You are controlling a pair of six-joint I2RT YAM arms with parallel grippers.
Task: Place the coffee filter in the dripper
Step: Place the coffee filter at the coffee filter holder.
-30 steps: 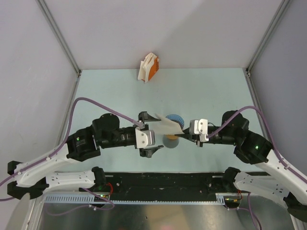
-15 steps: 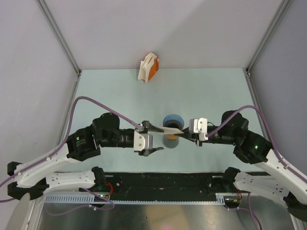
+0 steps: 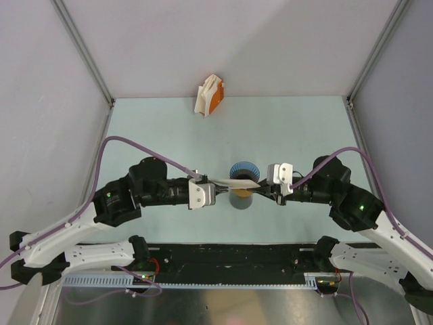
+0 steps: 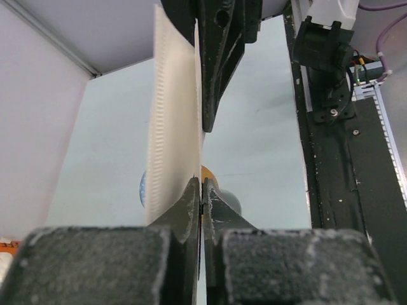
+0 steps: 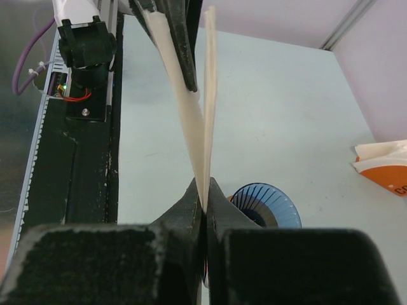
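Two arms, seen from above, share the coffee filter over the tabletop, beside the blue dripper. Left wrist view: the left end effector pinches one filter edge. Right wrist view: the right end effector pinches the opposite edge, with the dripper just beyond.

The coffee filter hides only part of the dripper.

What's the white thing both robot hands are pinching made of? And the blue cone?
The coffee filter looks like thin cream paper: it is matte, with a crimped seam along one edge. The dripper looks like see-through blue plastic, glossy and ribbed, though tinted glass can't be ruled out.
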